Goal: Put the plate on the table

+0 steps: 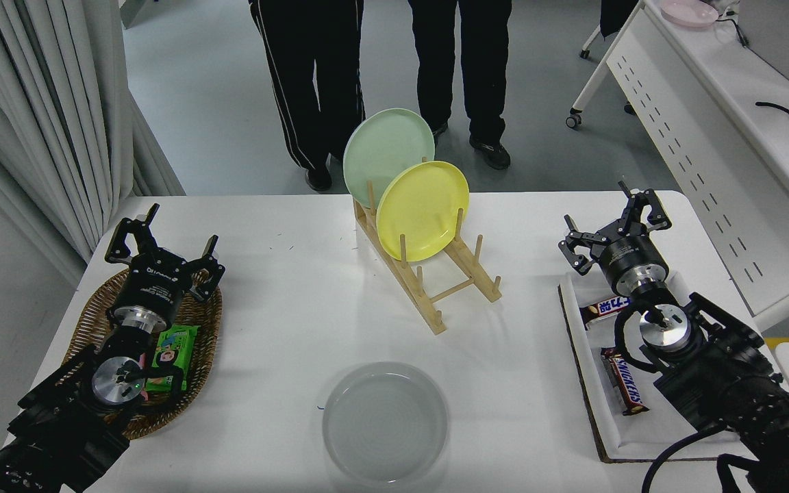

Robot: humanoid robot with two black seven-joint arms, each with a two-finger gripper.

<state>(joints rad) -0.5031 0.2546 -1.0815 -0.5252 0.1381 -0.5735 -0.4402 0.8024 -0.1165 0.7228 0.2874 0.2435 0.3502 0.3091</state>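
Note:
The light-grey plate (385, 422) lies flat on the white table (285, 322) near its front edge, touched by neither gripper. My right gripper (610, 222) is open and empty, hovering over the far end of the white tray at the right, well away from the plate. My left gripper (161, 246) is open and empty, parked over the wicker basket at the lower left.
A wooden rack (429, 281) at the table's middle back holds a yellow plate (422, 210) and a pale green plate (387, 156) upright. A white tray (655, 411) holds candy bars (622, 390). A wicker basket (192, 335) holds a green packet (170, 356). Two people's legs (312, 75) stand beyond the far edge.

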